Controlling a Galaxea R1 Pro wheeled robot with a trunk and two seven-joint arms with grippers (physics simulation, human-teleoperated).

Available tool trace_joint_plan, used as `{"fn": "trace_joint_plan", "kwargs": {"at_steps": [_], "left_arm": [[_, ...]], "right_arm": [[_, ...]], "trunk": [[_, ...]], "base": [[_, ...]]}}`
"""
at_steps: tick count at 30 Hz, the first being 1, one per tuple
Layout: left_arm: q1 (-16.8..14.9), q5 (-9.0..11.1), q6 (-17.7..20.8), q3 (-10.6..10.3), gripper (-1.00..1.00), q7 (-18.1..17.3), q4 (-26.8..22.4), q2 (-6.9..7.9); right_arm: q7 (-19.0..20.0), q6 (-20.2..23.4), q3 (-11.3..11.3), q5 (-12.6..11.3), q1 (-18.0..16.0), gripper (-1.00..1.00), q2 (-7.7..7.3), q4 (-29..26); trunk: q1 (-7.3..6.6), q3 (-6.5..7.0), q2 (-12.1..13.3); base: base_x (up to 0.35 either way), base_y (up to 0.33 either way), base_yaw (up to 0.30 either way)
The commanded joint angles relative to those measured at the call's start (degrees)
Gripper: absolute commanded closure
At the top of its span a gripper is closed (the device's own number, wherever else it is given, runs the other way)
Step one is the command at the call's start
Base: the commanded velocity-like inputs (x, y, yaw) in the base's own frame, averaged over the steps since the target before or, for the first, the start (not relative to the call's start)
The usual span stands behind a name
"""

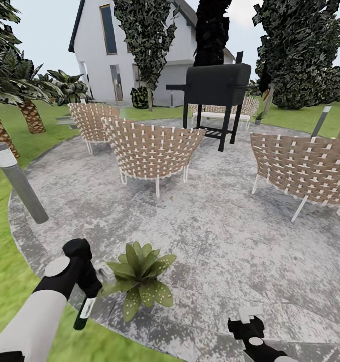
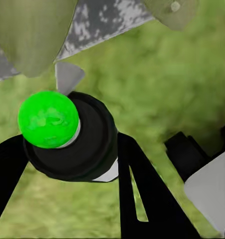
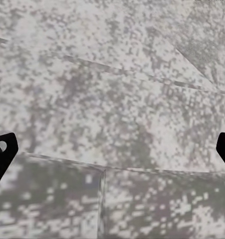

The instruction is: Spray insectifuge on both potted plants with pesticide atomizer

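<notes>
Patio [image 1: 215, 236] underfoot; left gripper [image 1: 87, 296] clamps the atomizer [image 1: 83, 314] beside the plant [image 1: 139, 276]; aim its nozzle leafward. Right gripper [image 3: 112, 149] gapes.

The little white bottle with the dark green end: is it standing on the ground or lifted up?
Lifted. The white, dark-green-ended bottle hangs, green end downward, from the left claw over the grass beside the leafy green plant.
</notes>
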Motion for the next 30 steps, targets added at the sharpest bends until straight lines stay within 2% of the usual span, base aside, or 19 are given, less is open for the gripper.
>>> {"fn": "trace_joint_plan", "kwargs": {"at_steps": [1,3,8,18,24,30], "left_arm": [[-0.61,-1.09,0.51,-0.04,1.00,-0.53,-0.04,-0.02],[-1.97,-1.93,0.42,-0.27,1.00,-0.53,-0.05,-0.03],[-4.97,-2.18,0.33,-0.48,1.00,-0.53,0.23,-0.08],[-4.67,-2.15,0.24,-0.73,1.00,-0.53,1.13,-0.45],[-4.64,-2.08,0.38,-2.64,1.00,-0.53,1.02,-0.33],[-4.84,-2.07,0.41,-2.86,1.00,-0.53,1.00,-0.44]], "right_arm": [[-0.10,-0.20,0.50,-0.59,-0.02,-1.00,0.00,0.04],[-0.12,-0.24,0.50,-0.59,-0.01,-1.00,-0.07,0.05],[-0.28,-0.25,0.50,-0.66,-0.01,-1.00,-0.09,-0.03],[-0.30,-0.25,0.49,-0.72,-0.01,-1.00,-0.09,-0.04],[-0.30,-0.25,0.50,-0.73,-0.01,-1.00,-0.09,-0.04],[-0.30,-0.25,0.50,-0.70,-0.02,-1.00,-0.09,-0.04]], "trunk": [[-0.01,-0.06,-0.02],[-0.01,-0.06,-0.02],[-0.01,-0.06,-0.02],[-0.01,-0.06,-0.02],[-0.01,-0.06,-0.02],[-0.01,-0.06,-0.02]], "base": [[0.000,0.000,0.000],[0.000,0.000,0.000],[0.000,0.000,-0.004],[-0.007,0.010,-0.231],[-0.104,0.240,-0.207],[-0.007,0.301,-0.017]]}}
